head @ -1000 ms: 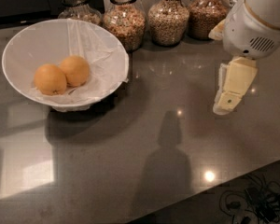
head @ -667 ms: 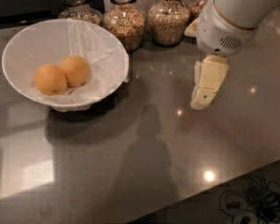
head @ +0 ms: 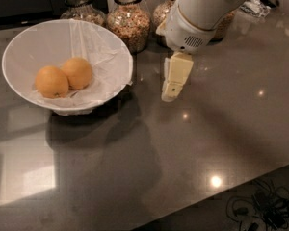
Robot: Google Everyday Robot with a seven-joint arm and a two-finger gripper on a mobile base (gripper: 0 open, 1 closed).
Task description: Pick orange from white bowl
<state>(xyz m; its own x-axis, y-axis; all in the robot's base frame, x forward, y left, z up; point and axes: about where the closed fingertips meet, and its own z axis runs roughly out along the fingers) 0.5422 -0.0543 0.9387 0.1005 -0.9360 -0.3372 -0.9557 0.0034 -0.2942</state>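
**Q:** What has moved since the earlier frames?

**A:** The gripper point(head: 172, 84) has been carried left across the dark countertop point(head: 149, 177), from the right side towards the middle. The bowl and the fruit have not been shifted.

**Q:** Where is the gripper now?

**A:** It hangs, tipped slightly, from the white arm point(head: 197, 13), which enters from the far right. It is held above the countertop, just right of the white bowl point(head: 103, 42) and apart from its rim. Nothing is gripped. It is spread wide open, though it is seen edge-on.

**Q:** Where is the fruit?

**A:** Two oranges lie inside the white bowl, on a crinkled white liner, at the left of the scene. The left orange point(head: 52, 82) is nearer; the right orange point(head: 77, 72) is set slightly farther back. They are touching each other. Which one is meant cannot be told.

**Q:** What else is seen?

**A:** Glass jars point(head: 130, 20) of grain are lined along the far edge. Dark cables point(head: 260, 208) lie past the near right corner.
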